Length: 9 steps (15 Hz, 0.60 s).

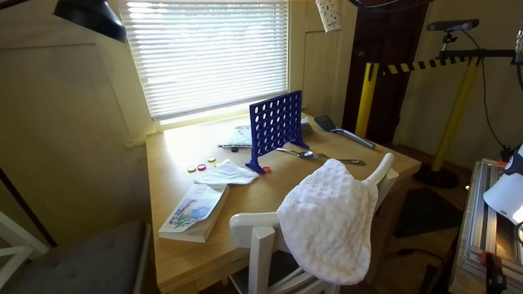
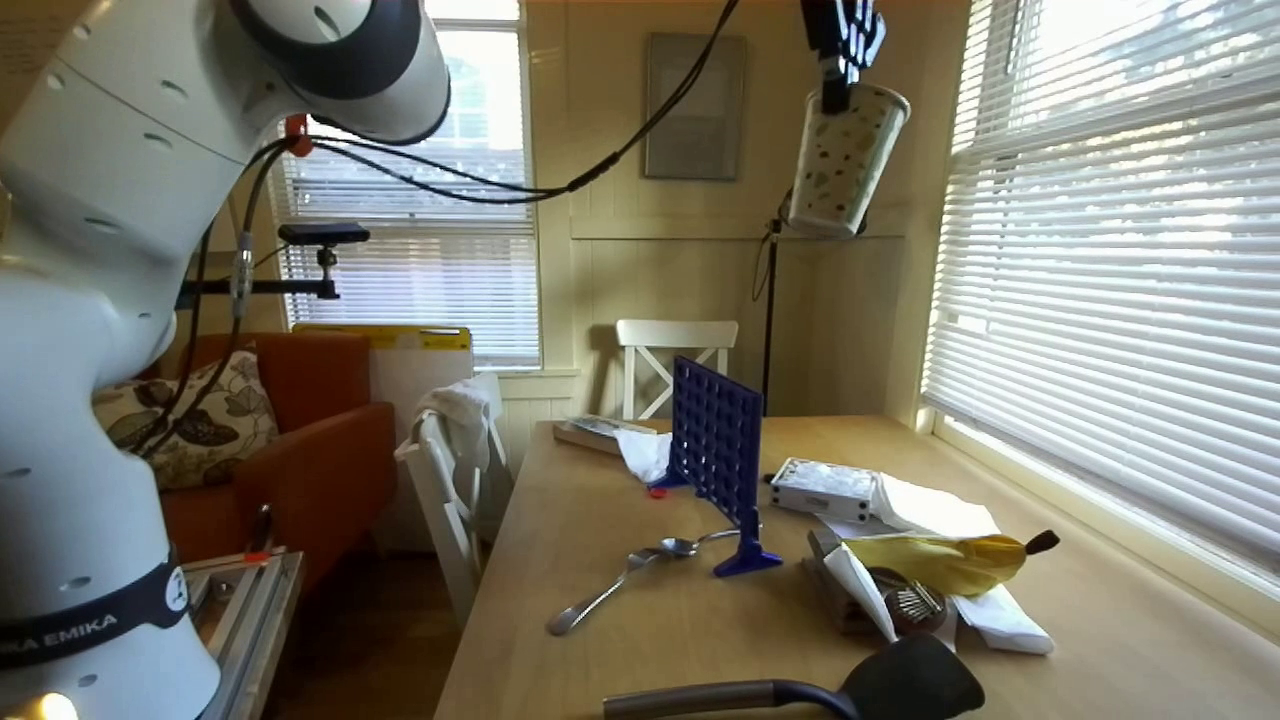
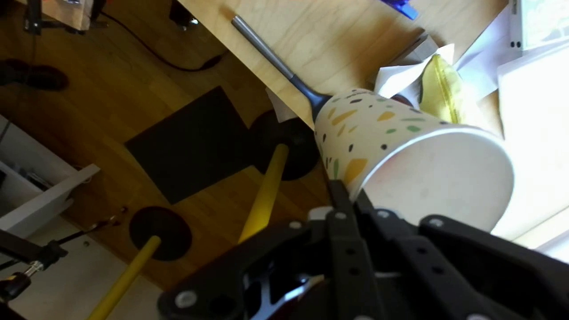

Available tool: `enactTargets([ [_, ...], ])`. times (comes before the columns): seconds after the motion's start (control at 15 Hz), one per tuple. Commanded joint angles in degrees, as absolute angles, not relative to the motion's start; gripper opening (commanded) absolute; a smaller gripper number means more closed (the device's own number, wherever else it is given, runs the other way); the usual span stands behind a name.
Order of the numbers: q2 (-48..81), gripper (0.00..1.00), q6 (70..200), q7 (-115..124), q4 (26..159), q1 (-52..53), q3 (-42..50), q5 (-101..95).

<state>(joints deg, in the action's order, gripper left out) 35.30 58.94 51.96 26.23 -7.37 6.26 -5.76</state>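
A patterned cup is held tilted in mid-air by the tool, which is clamped on the cup's wall at the rim. The cup is suspended well above the level of the tabletop — open air is left beneath it in both exterior views. In the wrist view, part of the tabletop's short edge and the head of a spatula are covered by the cup; whether it is placed over that edge cannot be told. The spatula is laid along the same edge, a narrow strip of wood being left beside its handle. Near the tabletop's middle a blue grid is stood upright, its top well below the cup. A spoon is laid between the grid and the chair-side edge, which is bordered by a white chair draped with a towel. Toward the window-side edge, room is taken up by a yellow pouch and a white box. A book is set near the opposite short edge.
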Motion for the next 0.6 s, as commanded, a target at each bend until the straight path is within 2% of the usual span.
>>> enactTargets([
  [0.0, 36.8, 0.04, 57.86, 51.65, 24.26, -7.53, 7.27, -5.15],
  [0.27, 35.88, 0.04, 58.88, 51.79, 25.99, -7.03, 7.41, -5.27],
  [0.33, 35.89, 0.01, 58.89, 51.79, 25.82, -7.03, 7.4, -5.28],
  [0.53, 39.52, 0.01, 66.4, 48.63, 25.38, -6.58, 7.19, -5.97],
])
